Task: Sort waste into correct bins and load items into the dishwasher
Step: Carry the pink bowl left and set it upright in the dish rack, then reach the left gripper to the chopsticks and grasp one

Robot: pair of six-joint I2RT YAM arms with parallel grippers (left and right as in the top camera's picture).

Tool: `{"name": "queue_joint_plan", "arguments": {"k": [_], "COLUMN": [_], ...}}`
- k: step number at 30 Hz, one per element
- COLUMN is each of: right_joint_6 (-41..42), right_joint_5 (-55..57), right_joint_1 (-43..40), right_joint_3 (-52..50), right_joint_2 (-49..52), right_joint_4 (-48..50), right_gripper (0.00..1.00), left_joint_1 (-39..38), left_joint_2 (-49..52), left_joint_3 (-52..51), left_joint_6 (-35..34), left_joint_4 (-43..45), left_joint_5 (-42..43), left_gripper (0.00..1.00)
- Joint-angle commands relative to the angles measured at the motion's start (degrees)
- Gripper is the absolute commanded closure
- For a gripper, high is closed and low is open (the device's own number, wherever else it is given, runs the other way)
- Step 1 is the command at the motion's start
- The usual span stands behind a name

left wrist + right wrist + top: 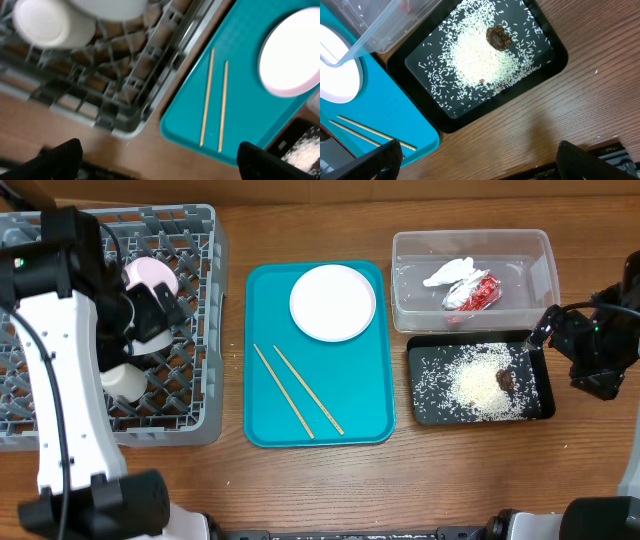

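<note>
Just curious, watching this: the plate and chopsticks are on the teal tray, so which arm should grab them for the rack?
Probably left. Its open fingers hang over the rack, with the chopsticks and plate next door; the right arm sits beyond the black tray.

- Two chopsticks [207,97], one plate [333,302] — on the teal tray [360,390].
- One clear tub [522,275], one black tray [428,412] — right of it.
- One dish rack [195,300], left of it.
</note>
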Motion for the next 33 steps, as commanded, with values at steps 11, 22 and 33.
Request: {"name": "queue_joint_plan", "arguments": {"k": [11,22,33], "right_joint_6": [0.0,0.0,0.0], "right_joint_5": [0.3,0.3,0.3], "right_joint_1": [-0.1,-0.1,-0.1], "right_joint_3": [0.8,0.8,0.8], "right_joint_2": [-1.6,-1.6,-1.6], "right_joint_4": [-0.1,-0.1,-0.1], "right_gripper": [0.0,0.0,0.0], "left_joint_1": [-11.1,-34.8,-35.7], "left_joint_2": [-25.0,-18.6,2.0], "left_joint_3": [-21.3,-44.6,-45.7], "left_joint_6": [-17.1,-25.5,-23.7], "left_joint_4": [9.1,33.8,40.4], "left_joint_5": [-6.6,-6.8,-6.6], "left_gripper": [0.0,0.0,0.0]}}
